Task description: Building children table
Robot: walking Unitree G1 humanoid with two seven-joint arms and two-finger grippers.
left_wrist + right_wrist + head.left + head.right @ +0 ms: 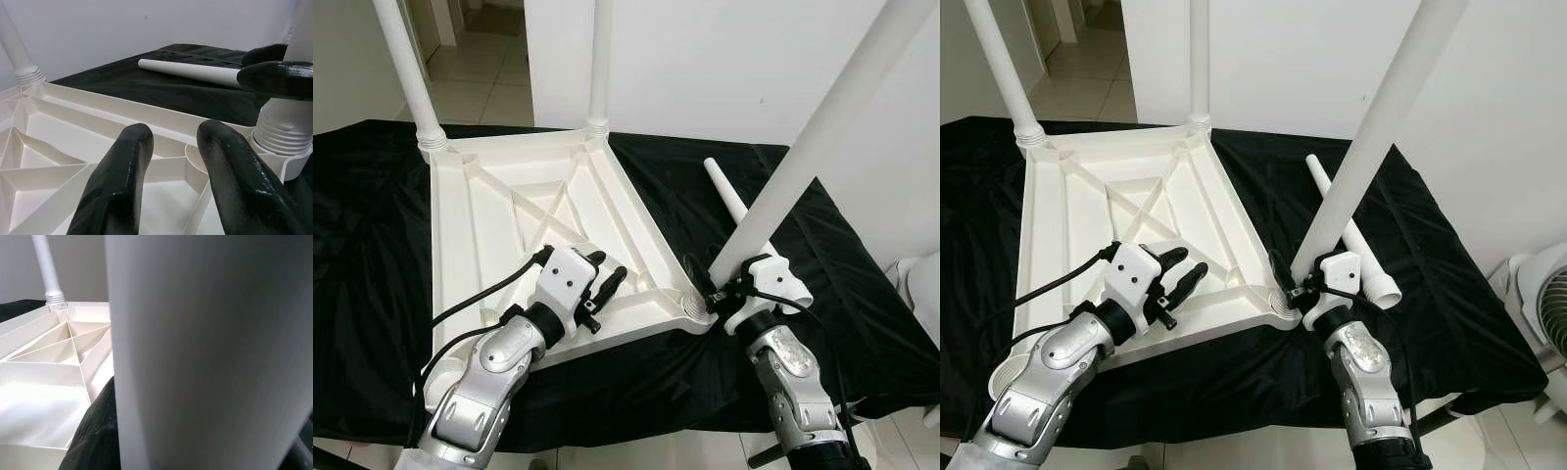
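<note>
**Third leg going into its socket**

The upturned tabletop (509, 255) is lying on a black cloth (372, 294). The right hand (729, 289) is closing around a leg (803, 157) at the 4 o'clock corner, probably screwing it in. The left hand (599, 284), fingers slightly parted and holding nothing, is hovering just above the tabletop's underside. Three legs are standing; a fourth (729, 201) is lying at 2 o'clock. Next, it needs fetching for the remaining 7 o'clock corner.
</note>
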